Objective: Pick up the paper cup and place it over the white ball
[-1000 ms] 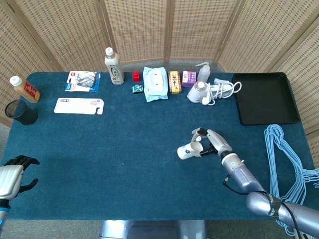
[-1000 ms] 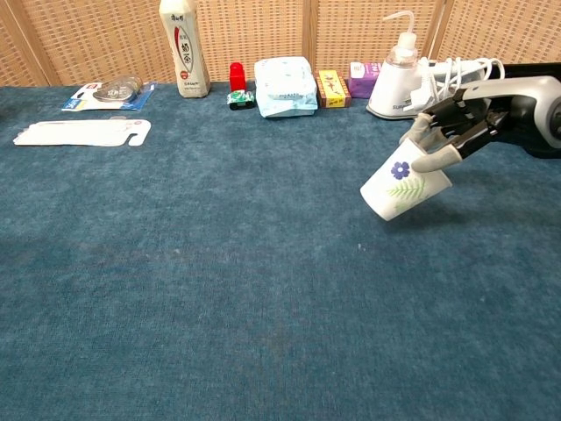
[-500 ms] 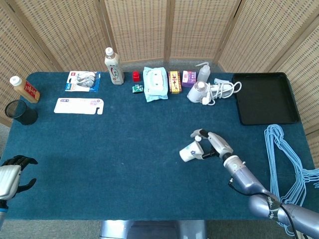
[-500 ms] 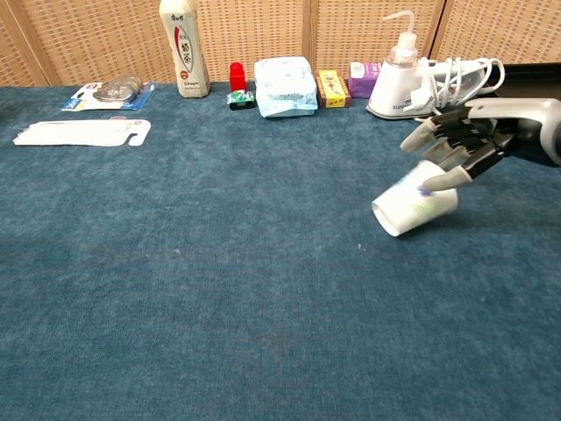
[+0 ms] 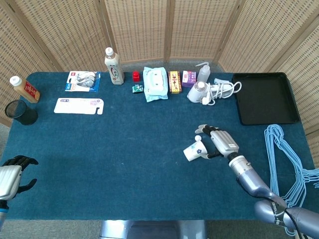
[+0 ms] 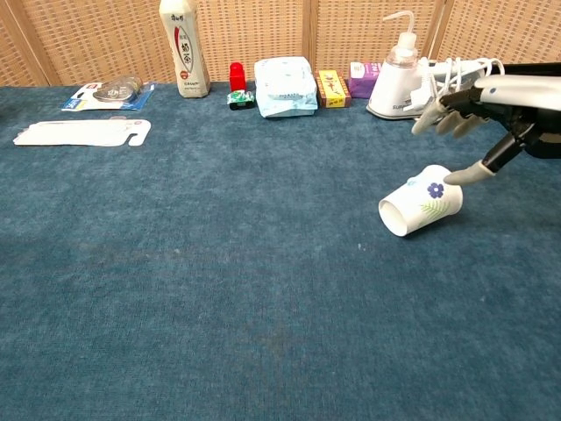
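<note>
Cup [image 6: 421, 199] lies on its side on the worktop [image 5: 124, 149], mouth toward 8 o'clock, my right hand [image 5: 222, 142] at its 3 o'clock with fingers [image 6: 462, 175] spread. I can't spot the white ball; I'd regrip mid-wall, squeezing gently.

The right hand [image 6: 478, 123] has released the paper cup [image 6: 421, 201], now lying sideways.

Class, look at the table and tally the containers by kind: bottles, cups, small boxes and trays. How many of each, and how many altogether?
Bottles: 3 (red-labelled bottle, tall white bottle, squeeze bottle)
Cups: 2 (paper cup, black cup)
Small boxes: 2 (yellow box, purple box)
Trays: 1 (black tray)
Total: 8
</note>
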